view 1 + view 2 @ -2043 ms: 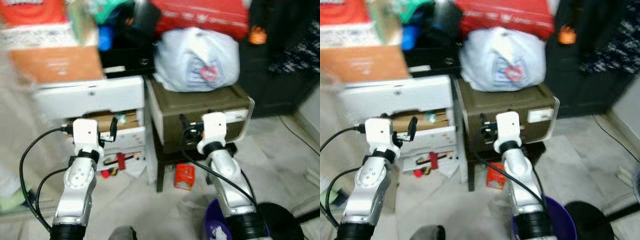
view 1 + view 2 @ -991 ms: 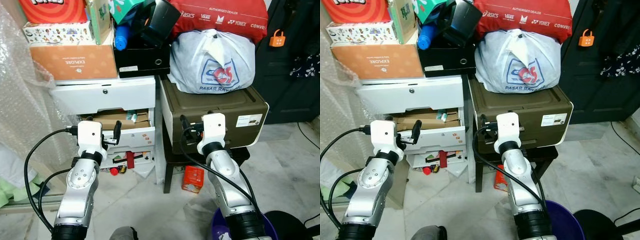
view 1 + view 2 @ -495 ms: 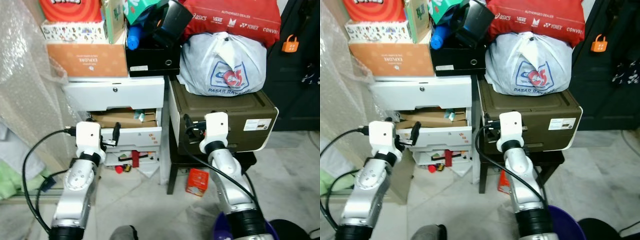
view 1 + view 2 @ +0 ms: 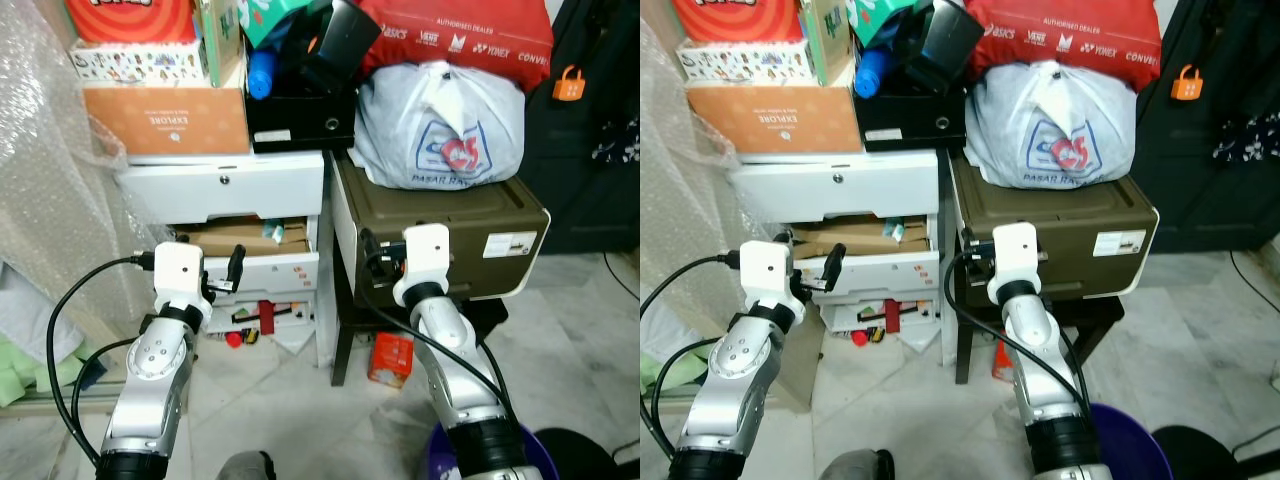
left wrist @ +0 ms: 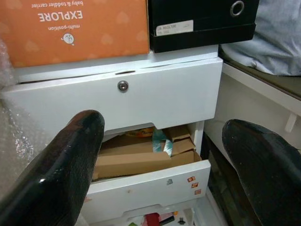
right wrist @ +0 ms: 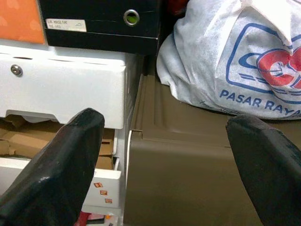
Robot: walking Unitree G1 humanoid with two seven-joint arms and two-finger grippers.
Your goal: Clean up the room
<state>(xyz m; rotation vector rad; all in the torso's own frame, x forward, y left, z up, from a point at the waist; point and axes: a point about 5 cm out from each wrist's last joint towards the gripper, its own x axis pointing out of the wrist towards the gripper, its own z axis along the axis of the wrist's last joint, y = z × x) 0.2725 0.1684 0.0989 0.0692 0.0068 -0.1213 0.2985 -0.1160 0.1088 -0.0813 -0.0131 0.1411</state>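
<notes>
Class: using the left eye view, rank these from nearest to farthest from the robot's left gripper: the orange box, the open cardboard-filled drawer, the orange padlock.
1. Open drawer, just beyond the left gripper.
2. Orange box, above, atop the white drawer unit.
3. Orange padlock, far across on the robot's right, on the dark door.

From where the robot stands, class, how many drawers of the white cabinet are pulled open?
2: the middle drawer, stuffed with cardboard, and the bottom drawer, holding small red items. The top drawer with the lock is shut. Any drawer lower down would be hidden.

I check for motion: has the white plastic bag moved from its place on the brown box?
No. The white plastic bag sits on the brown box as before; the camera shifted.
</notes>
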